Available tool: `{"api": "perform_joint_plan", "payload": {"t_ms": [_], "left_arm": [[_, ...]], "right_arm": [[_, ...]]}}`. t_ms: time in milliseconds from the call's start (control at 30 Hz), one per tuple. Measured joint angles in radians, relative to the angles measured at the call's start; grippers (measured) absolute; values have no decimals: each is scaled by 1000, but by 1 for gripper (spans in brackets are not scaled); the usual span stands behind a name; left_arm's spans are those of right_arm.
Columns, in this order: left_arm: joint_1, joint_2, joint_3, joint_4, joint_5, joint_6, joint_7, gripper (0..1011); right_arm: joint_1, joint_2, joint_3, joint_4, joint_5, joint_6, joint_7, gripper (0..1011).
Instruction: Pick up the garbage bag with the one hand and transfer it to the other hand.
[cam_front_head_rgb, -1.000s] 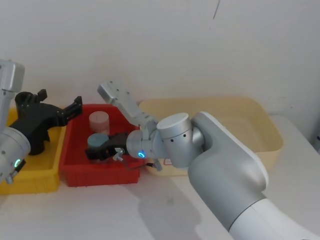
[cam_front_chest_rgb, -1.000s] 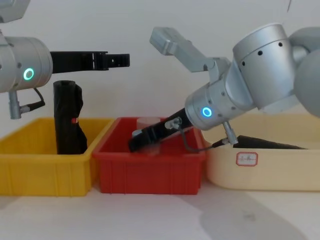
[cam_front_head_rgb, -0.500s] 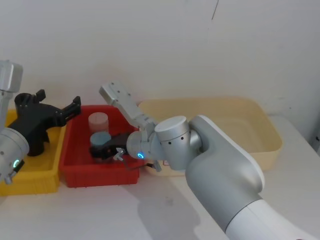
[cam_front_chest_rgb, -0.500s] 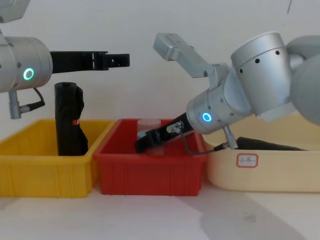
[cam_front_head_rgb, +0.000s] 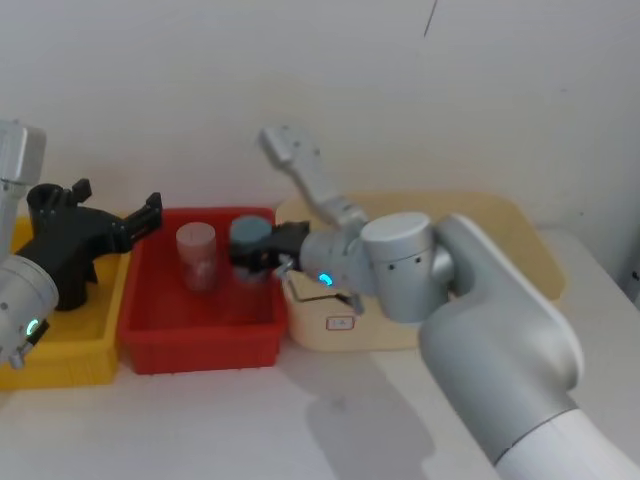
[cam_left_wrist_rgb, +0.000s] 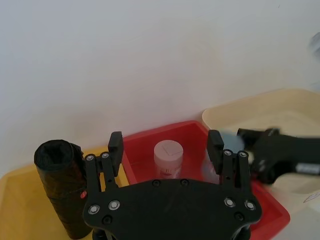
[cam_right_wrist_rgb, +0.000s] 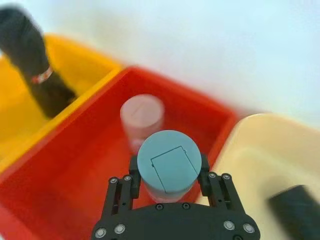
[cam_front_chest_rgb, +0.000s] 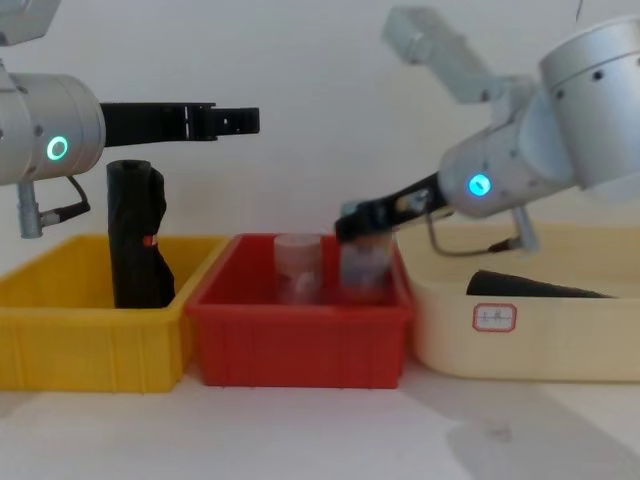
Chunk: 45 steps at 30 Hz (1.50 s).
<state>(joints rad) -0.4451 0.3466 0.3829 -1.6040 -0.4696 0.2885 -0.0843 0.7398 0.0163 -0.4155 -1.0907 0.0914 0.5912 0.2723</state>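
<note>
Head view: the garbage bag (cam_front_head_rgb: 50, 250) stands upright in the yellow bin, left of the red bin (cam_front_head_rgb: 150, 340). The one hand (cam_front_head_rgb: 115, 215) hovers beside it, fingers spread, empty. Chest view: the other hand (cam_front_chest_rgb: 365, 222), right of the red bin's middle, apparently grips a blue-capped jar (cam_front_chest_rgb: 364, 268).

- Yellow bin (cam_front_head_rgb: 60, 352): at 9 o'clock on the table, touching the red bin.
- Red bin (cam_front_head_rgb: 200, 335): centre-left, between the yellow and cream bins.
- Clear jar with pale lid (cam_front_head_rgb: 196, 255): upright inside the red bin.
- Jar with grey-blue lid (cam_right_wrist_rgb: 168, 162): beside the pale-lidded jar, toward 3 o'clock.
- Cream tub (cam_front_chest_rgb: 520, 350): at 3 o'clock; white label (cam_front_chest_rgb: 493, 317) on its front wall.
</note>
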Motion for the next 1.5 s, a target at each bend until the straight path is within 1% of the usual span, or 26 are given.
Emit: {"api": "perform_joint_plan", "payload": {"t_ms": [133,167,267,300,367,400,467,500,533,567,667,700,767,800,900,967,1000,1167,1300,1333,1433,1500], "left_arm": [[0,0,0,0,0,0,0,1001],[0,0,0,0,0,0,0,1001],[0,0,0,0,0,0,0,1001],[0,0,0,0,0,0,0,1001],[0,0,0,0,0,0,0,1001],[0,0,0,0,0,0,0,1001],[0,0,0,0,0,0,0,1001],[0,0,0,0,0,0,0,1001],[0,0,0,0,0,0,0,1001],[0,0,0,0,0,0,0,1001],[0,0,0,0,0,0,0,1001],[0,0,0,0,0,0,0,1001],[0,0,0,0,0,0,0,1001],[0,0,0,0,0,0,0,1001],[0,0,0,0,0,0,0,1001],[0,0,0,0,0,0,0,1001],[0,0,0,0,0,0,0,1001],[0,0,0,0,0,0,0,1001],[0,0,0,0,0,0,0,1001],[0,0,0,0,0,0,0,1001],[0,0,0,0,0,0,0,1001],[0,0,0,0,0,0,0,1001]], "right_arm": [[-19,23,47,-70,8,4,-21,644],[-25,32,65,-93,12,6,-32,644],[-35,45,97,-130,18,8,-43,644],[-41,53,116,-152,22,9,-51,644],[-49,61,140,-174,27,10,-60,644],[-56,68,160,-191,31,11,-67,644],[-62,75,181,-206,36,12,-74,644],[-70,82,205,-222,43,12,-82,644],[-73,85,215,-228,46,13,-84,644],[-80,90,234,-239,52,12,-90,644],[-90,96,259,-251,60,12,-96,644],[-98,100,277,-259,65,11,-98,646],[-108,106,296,-269,71,8,-99,687],[-111,108,300,-271,73,7,-99,687],[-125,115,317,-280,81,0,-98,798],[-133,120,322,-285,84,-4,-94,837],[-136,122,324,-287,86,-6,-90,874],[-168,139,326,-306,95,-28,-62,996],[-200,152,316,-324,97,-58,-38,1000],[-217,158,309,-335,97,-74,-28,1000],[-242,165,300,-350,97,-101,-12,999],[-274,173,290,-367,97,-131,3,999]]}}
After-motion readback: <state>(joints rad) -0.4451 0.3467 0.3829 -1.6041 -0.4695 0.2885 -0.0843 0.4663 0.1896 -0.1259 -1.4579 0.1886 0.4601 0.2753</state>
